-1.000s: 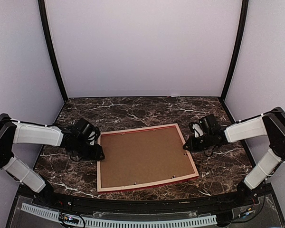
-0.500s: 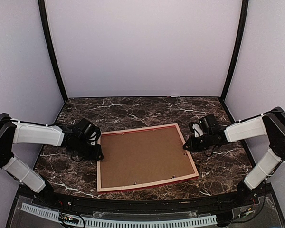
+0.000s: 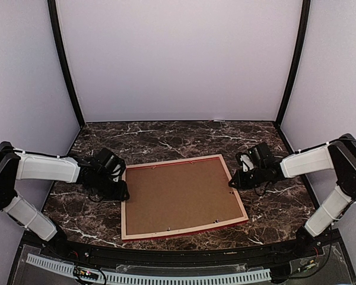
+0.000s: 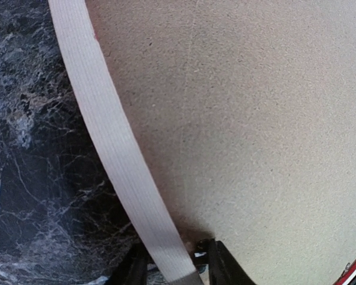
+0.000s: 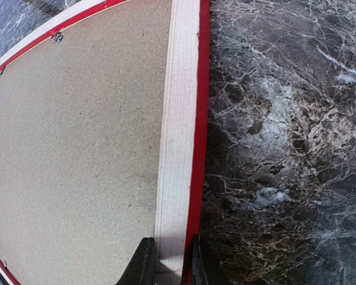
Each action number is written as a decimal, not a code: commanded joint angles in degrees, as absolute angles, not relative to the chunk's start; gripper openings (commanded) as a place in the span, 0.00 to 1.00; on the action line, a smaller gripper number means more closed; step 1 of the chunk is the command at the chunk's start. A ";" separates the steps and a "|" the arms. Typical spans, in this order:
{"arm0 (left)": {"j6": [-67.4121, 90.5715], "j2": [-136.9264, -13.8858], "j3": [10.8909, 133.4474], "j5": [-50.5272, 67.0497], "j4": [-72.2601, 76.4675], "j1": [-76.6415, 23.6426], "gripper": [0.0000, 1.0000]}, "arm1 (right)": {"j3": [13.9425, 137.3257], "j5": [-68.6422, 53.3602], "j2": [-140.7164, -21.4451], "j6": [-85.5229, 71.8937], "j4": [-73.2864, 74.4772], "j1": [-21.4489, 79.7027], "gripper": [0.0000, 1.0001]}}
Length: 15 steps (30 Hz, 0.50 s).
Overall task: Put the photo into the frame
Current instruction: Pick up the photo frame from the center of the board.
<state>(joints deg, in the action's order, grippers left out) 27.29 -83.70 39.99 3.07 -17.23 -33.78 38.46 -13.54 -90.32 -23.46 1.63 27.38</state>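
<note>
The frame [image 3: 184, 230] lies face down on the marble table, pale wood up, with a thin red outer edge. A brown backing board [image 3: 181, 196] fills it, so the photo is hidden. My left gripper [image 3: 123, 191] is at the left rail. In the left wrist view its fingers [image 4: 222, 267] straddle the pale rail [image 4: 115, 148], and a gap shows on the board side, so the left gripper [image 4: 178, 267] is open. My right gripper [image 3: 231, 183] is at the right rail. The right wrist view shows the right gripper [image 5: 172, 264] shut on that rail [image 5: 178, 119].
Dark marble tabletop [image 3: 166, 139] runs behind and beside the frame. Small metal clips [image 5: 58, 38] sit along the frame's inner edge. White walls with black corner posts [image 3: 65, 65] close in the back and sides.
The left gripper has narrowed its opening a little at the frame's left rail. The frame and the right arm have not moved.
</note>
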 commanded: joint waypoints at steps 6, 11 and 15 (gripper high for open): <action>27.02 -81.74 41.43 0.62 -21.45 -33.84 0.56 | 36.29 -11.52 -85.10 -24.22 14.20 28.15 0.33; 27.44 -80.10 43.22 -1.94 -21.58 -33.84 0.72 | 34.78 -9.78 -80.43 -26.12 16.89 30.07 0.46; 27.68 -78.97 44.17 -2.76 -21.78 -33.84 0.80 | 32.14 -8.40 -75.75 -28.81 18.59 32.28 0.51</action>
